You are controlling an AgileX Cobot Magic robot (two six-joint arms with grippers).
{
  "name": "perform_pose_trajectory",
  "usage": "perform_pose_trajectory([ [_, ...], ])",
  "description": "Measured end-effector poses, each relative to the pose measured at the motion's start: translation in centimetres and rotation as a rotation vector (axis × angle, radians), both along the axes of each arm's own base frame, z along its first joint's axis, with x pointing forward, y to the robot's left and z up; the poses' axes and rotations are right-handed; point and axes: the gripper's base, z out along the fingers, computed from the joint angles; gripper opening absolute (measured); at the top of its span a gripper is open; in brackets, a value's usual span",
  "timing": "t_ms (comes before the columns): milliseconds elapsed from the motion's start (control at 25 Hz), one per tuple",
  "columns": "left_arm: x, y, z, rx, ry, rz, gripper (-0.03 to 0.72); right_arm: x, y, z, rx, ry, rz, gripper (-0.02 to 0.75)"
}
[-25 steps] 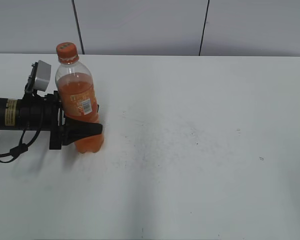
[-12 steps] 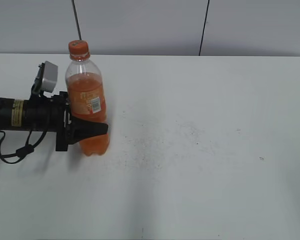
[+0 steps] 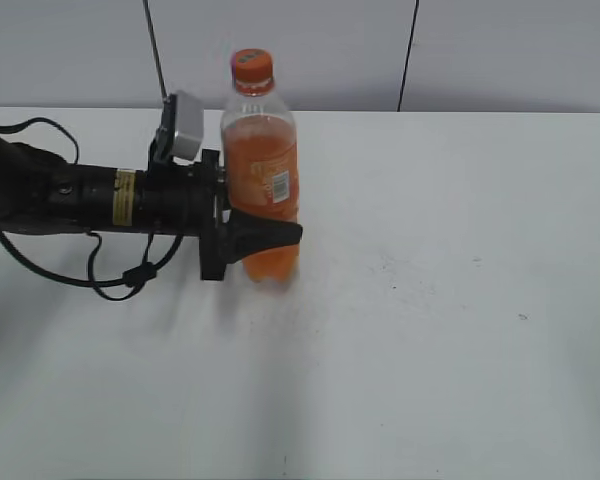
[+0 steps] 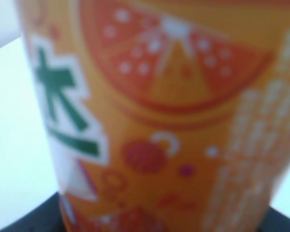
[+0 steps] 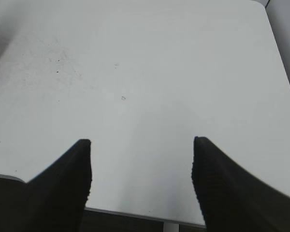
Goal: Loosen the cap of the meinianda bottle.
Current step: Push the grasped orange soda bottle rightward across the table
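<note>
The meinianda bottle (image 3: pixel 262 190) is held upright a little above the white table (image 3: pixel 430 300), clear plastic with orange soda and an orange label. Its small orange cap (image 3: pixel 252 64) sits on top, untouched. My left gripper (image 3: pixel 280 235) reaches in from the left and is shut on the bottle's lower body. In the left wrist view the orange label (image 4: pixel 174 121) fills the frame, blurred, and hides the jaws. My right gripper (image 5: pixel 141 164) is open and empty over the table's near edge; it does not show in the exterior view.
The left arm (image 3: pixel 90 200) lies low across the table's left side with a looping cable (image 3: pixel 120 280). A grey wall (image 3: pixel 380 50) rises behind the table. The table's front edge (image 5: pixel 145 215) shows under the right gripper.
My left gripper has carried the bottle to the right, from the far left to left of centre, holding it upright. The right gripper is not seen earlier.
</note>
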Motion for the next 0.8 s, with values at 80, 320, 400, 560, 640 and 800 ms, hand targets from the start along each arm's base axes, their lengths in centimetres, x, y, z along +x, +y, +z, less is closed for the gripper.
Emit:
perform_pose_trajectory([
  [80,0.3,-1.4,0.6,-0.027,-0.021,-0.004,0.400,0.0,0.0,0.0,0.000,0.000,0.000,0.492],
  [320,1.0,-3.7,-0.6,-0.063,-0.027,-0.014,0.396,0.0,0.0,0.0,0.000,0.000,0.000,0.492],
  [400,1.3,-3.8,-1.6,-0.058,-0.015,-0.009,0.396,0.0,0.0,0.0,0.000,0.000,0.000,0.492],
  [560,1.5,-3.8,-2.7,-0.045,-0.009,-0.003,0.396,0.0,0.0,0.0,0.000,0.000,0.000,0.492],
  [640,1.5,-3.8,-3.1,-0.042,-0.008,-0.003,0.396,0.0,0.0,0.0,0.000,0.000,0.000,0.492],
  [800,1.4,-3.8,-3.4,-0.040,-0.004,-0.002,0.396,0.0,0.0,0.0,0.000,0.000,0.000,0.492],
])
